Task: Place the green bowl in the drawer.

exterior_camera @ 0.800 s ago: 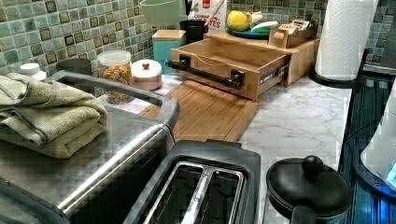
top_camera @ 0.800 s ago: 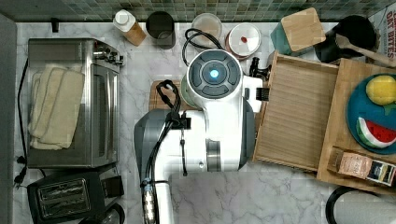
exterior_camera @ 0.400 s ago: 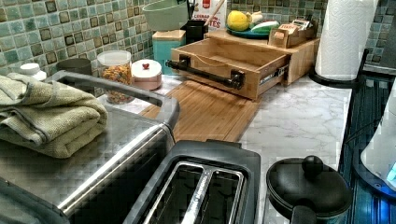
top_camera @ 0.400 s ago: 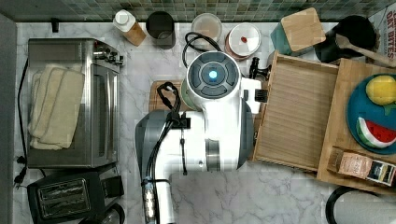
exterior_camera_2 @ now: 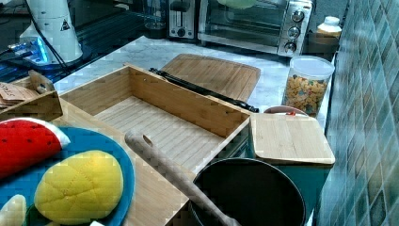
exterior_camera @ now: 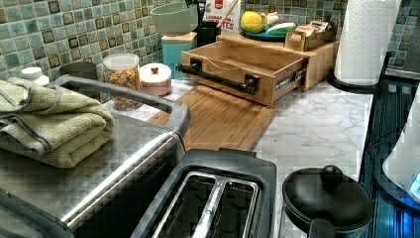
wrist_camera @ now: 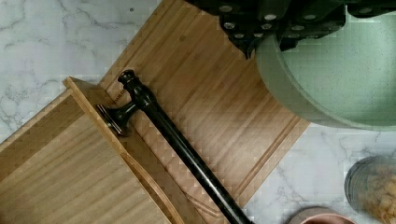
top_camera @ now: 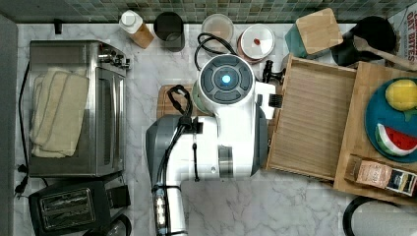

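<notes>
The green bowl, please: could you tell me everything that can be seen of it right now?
The green bowl is small, round and pale sage green, with a smooth rim and a faintly speckled greyish-green inside. In the wrist view it sits right under the tool's dark body, over the grooved cutting board, short of the open drawer. In the left view it hangs upright in the air, above the counter and touching no surface. The drawer's floor is bare.

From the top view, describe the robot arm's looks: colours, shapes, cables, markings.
The arm is glossy white with rounded, bulky segments and grey joint bands. Its uppermost joint ends in a round dark-grey cap with a glowing blue light at its centre. Black cables loop along its side. In the wrist view, the hand is black with small screws.
</notes>
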Motion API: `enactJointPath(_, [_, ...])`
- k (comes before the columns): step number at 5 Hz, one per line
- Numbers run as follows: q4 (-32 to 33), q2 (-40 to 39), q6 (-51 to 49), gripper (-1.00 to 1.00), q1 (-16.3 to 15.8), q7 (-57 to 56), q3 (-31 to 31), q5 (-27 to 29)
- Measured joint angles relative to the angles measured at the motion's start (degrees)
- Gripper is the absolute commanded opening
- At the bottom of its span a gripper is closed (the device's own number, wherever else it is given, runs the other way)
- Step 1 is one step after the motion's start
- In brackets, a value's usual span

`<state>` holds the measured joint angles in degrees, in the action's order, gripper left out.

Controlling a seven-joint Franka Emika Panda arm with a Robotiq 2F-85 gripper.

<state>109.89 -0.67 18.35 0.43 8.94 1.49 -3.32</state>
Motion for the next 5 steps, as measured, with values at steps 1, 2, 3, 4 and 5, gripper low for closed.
enactJointPath(1, [2.18, 0.42, 6.21, -1.00, 0.60, 7.75, -0.27, -2.61])
enactJointPath(2, [3.64, 0.34, 5.26, -1.00, 1.68, 15.09, -0.72, -3.20])
enactJointPath(3, [4.36, -0.06, 3.53, -1.00, 3.42, 15.44, -1.84, -3.20])
enactJointPath(4, [4.70, -0.93, 3.54, -1.00, 5.06, 15.60, -4.29, -3.20])
enactJointPath(5, [4.92, -1.90, 3.54, -1.00, 7.93, 20.58, -5.96, -3.41])
